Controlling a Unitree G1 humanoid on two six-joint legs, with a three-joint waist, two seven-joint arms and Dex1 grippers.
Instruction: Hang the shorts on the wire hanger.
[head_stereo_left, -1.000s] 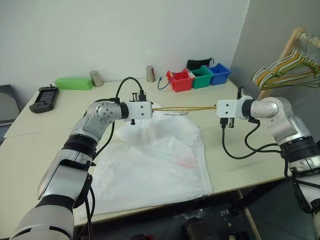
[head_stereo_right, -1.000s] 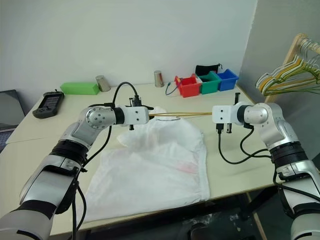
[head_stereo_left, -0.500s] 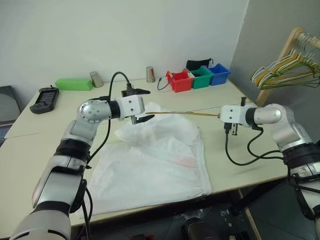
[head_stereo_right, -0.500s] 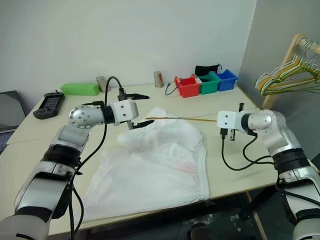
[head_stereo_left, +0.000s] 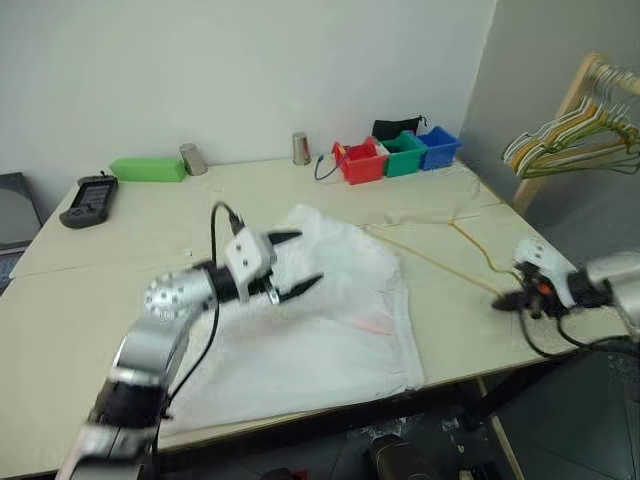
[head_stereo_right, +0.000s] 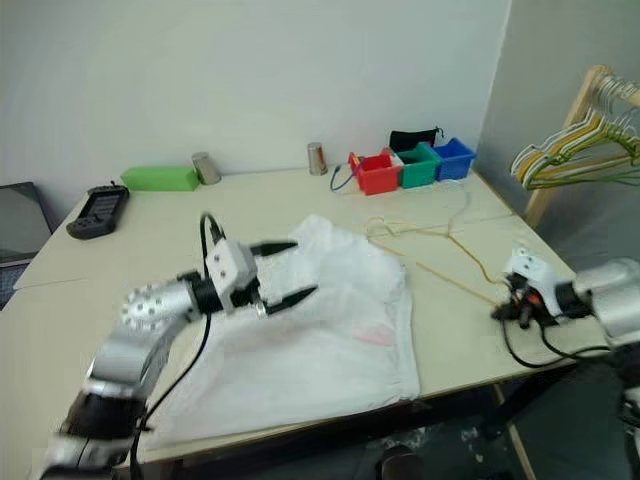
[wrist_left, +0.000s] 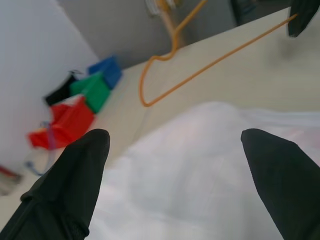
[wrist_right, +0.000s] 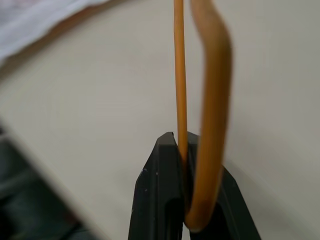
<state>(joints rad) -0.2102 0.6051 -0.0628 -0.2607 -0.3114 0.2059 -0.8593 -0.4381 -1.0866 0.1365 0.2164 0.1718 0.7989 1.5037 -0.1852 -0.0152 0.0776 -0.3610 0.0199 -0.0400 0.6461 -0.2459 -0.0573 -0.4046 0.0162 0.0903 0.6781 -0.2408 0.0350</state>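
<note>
White thin-fabric shorts (head_stereo_right: 320, 325) lie spread flat on the pale beige table (head_stereo_right: 130, 260), covering its near middle, with a faint pink-red mark toward the edge nearest the right arm. Thin yellow-orange wire hanger (head_stereo_right: 440, 262) is held over the bare tabletop just beside the shorts on the right-hand side; one corner reaches close to the fabric's far edge, another runs out toward the table's right edge.

Right gripper (head_stereo_right: 503, 310) sits at that right edge, fingers pinched together on the hanger's wire. The right wrist view shows the bent corner of the wire (wrist_right: 207, 120) clamped between the black fingertips, with the table beneath.

Left gripper (head_stereo_right: 290, 270) hovers over the far left part of the shorts, its two black fingers (wrist_left: 70, 190) spread wide apart and holding nothing. The left wrist view looks across white fabric to the hanger's loop beyond.

At the table's far edge stand three small plastic bins, red (head_stereo_right: 378, 172), green (head_stereo_right: 418, 164) and blue (head_stereo_right: 455, 158), with a black object behind them. Two metal cups (head_stereo_right: 316, 158) stand further left, then a flat green box (head_stereo_right: 160, 178) and a dark handheld device (head_stereo_right: 96, 208). On the far right a wooden rack (head_stereo_right: 580, 110) carries a bunch of pale hangers (head_stereo_right: 575, 155).
</note>
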